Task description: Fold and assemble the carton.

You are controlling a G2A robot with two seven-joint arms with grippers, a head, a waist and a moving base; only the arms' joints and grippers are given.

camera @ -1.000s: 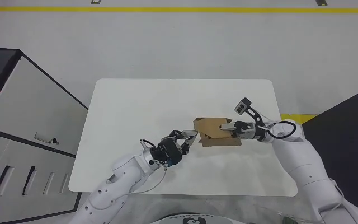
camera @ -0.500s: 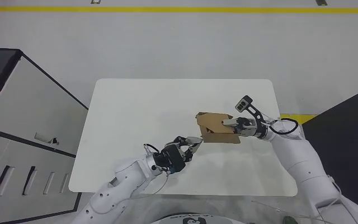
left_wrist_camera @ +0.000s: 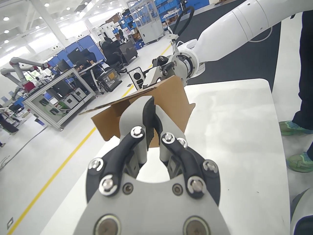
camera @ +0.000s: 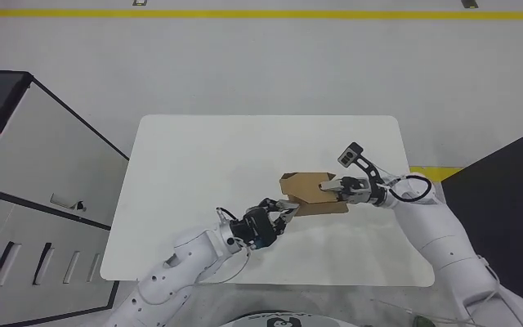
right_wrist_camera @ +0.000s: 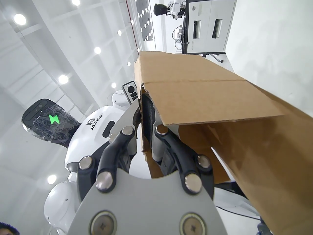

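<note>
Carton (camera: 309,188): open, held above the right half of counter (camera: 204,163). Right claw (camera: 326,186) grips its far wall. Left claw (camera: 287,212): clenched, returned to the near corner. Flap folding likely resumes.

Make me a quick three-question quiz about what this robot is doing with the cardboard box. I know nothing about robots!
1. Pick one. How does the right gripper meet the box?
A) shut on one of its walls
B) open above it
C) nowhere near it

2. True or false: the box is sealed shut on every side.

3. Short answer: how many grippers are at the box?

Key
1. A.
2. False. Its flaps are open and the right wrist view looks into it.
3. Two. The left gripper is at the end opposite the right gripper, above the table.
</note>
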